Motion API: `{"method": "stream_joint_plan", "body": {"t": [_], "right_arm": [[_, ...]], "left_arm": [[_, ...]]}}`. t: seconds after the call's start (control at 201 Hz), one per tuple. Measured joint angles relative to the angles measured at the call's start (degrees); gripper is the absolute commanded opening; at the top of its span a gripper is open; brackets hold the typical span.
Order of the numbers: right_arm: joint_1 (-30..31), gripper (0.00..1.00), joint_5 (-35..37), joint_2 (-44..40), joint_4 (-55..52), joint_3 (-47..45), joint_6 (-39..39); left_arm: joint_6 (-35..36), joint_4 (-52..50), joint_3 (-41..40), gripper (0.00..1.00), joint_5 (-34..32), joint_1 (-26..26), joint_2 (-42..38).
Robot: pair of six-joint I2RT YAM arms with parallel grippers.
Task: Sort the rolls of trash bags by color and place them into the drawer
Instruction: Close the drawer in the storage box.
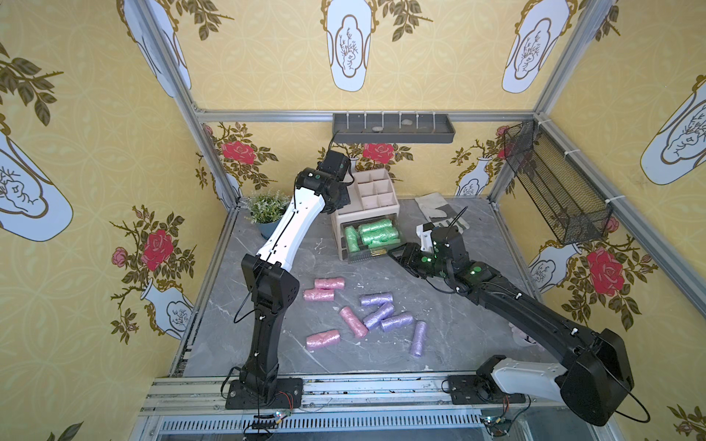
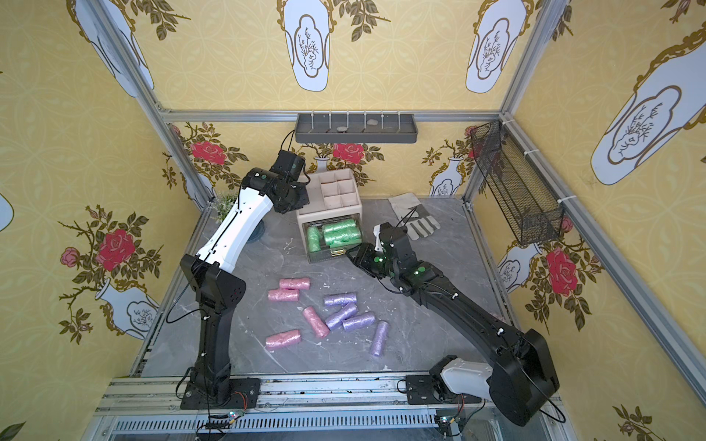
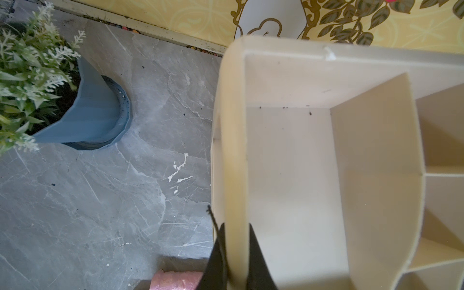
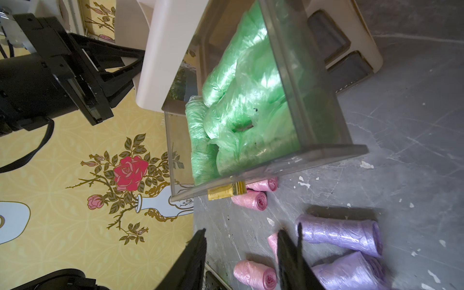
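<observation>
Chest (image 3: 233, 125) rim pinched in left gripper (image 3: 236, 236) — (drawer (image 4: 276, 163) open)

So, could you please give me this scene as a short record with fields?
chest: at the back of the table, top drawer open
green rolls: in the open drawer
pink rolls: four, loose on the table
purple rolls: four, loose on the table, next to the pink
left tool: shut on the chest's tray wall
right tool: open, empty, just in front of the drawer's gold handle
other: plant and glove either side of the chest
</observation>
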Motion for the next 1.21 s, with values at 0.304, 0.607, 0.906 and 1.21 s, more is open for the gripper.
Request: {"method": "stream_joint_plan", "body": {"t": [0.304,0.607,0.906,1.21], "right_arm": [[-0.4,0.39,1.2,1.4,-0.9,0.6,-1.0],[-1.5,0.39,1.3,6.2,-1.7,3.1,-1.2],[-3.4,0.39,1.2,10.6,-1.2,6.3,-1.7],[-7.7,0.4,-0.3,14.4,0.9,9.3,-1.9]], "left_arm": [[-1.1,-0.3,0.3,0.0,-1.4,-0.5,0.3],[-1.2,-0.3,0.3,0.0,-1.7,-0.6,0.5],[-1.3,0.7,0.3,0.0,-1.9,-0.8,0.9],[-1.6,2.8,-0.6,0.0,-1.9,-0.8,1.0]]}}
